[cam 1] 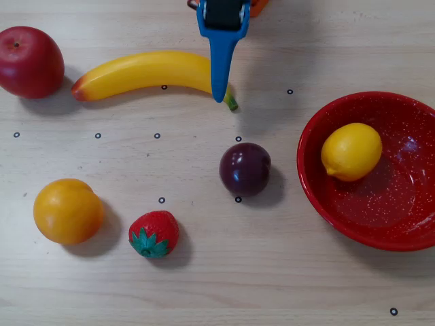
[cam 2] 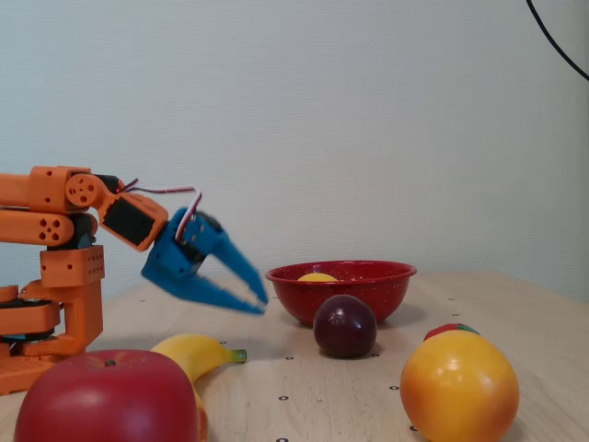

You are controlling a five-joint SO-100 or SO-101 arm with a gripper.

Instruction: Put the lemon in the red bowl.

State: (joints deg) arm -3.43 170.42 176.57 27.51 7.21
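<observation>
The bright-yellow lemon [cam 1: 351,151] lies inside the red speckled bowl [cam 1: 319,197] at the right of the overhead view, near the bowl's left wall. In the fixed view only the lemon's top [cam 2: 317,276] shows above the bowl's rim [cam 2: 368,269]. My blue gripper [cam 1: 221,92] hangs over the stem end of the banana at the top centre, well left of the bowl. In the fixed view the gripper [cam 2: 260,302] is raised above the table, its jaws slightly apart and holding nothing.
A banana [cam 1: 146,71], a red apple [cam 1: 28,61], an orange [cam 1: 66,210], a strawberry [cam 1: 153,233] and a dark plum [cam 1: 245,169] lie on the wooden table. The orange arm base [cam 2: 51,276] stands at the left of the fixed view.
</observation>
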